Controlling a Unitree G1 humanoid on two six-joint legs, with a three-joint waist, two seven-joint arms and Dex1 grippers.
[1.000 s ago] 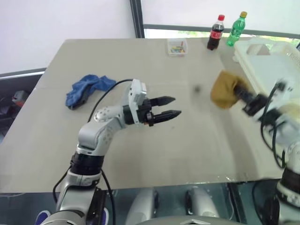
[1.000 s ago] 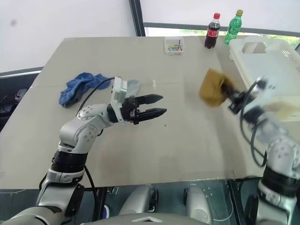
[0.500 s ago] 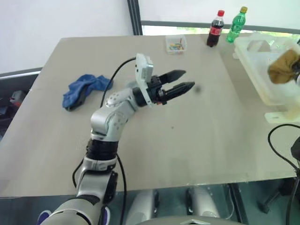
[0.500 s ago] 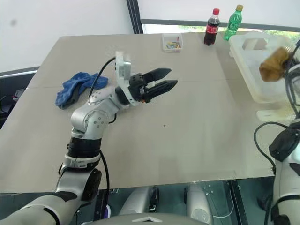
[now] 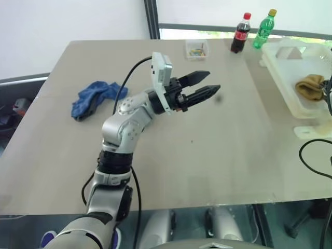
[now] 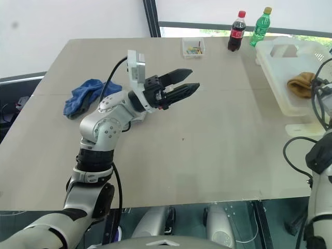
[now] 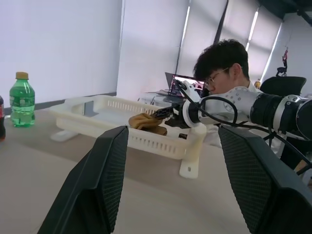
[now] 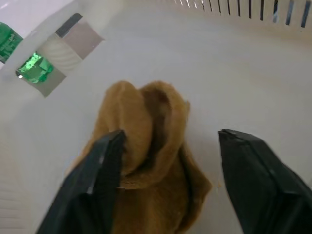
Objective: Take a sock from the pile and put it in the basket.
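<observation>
The mustard-yellow sock point(image 8: 146, 146) lies crumpled on the floor of the white slotted basket point(image 5: 284, 62) at the table's right edge. My right gripper point(image 8: 170, 136) hovers just above the sock, open, with its black fingers on either side of it. The left wrist view also shows the sock point(image 7: 145, 122) in the basket point(image 7: 92, 114) and the right gripper point(image 7: 165, 113) reaching in over the rim. My left gripper point(image 5: 203, 85) is open and empty, raised above the table's middle and pointing right. The pile point(image 5: 95, 98), a heap of dark blue fabric, lies at the table's left.
A cola bottle point(image 5: 240, 40) and a green bottle point(image 5: 264, 29) stand at the far edge beside the basket. A small clear box point(image 5: 197, 50) of coloured bits sits left of them. A person point(image 7: 222, 53) sits beyond the basket.
My right gripper carried the sock rightward over the basket and opened; the sock now lies inside. My left arm rose a little, still open.
</observation>
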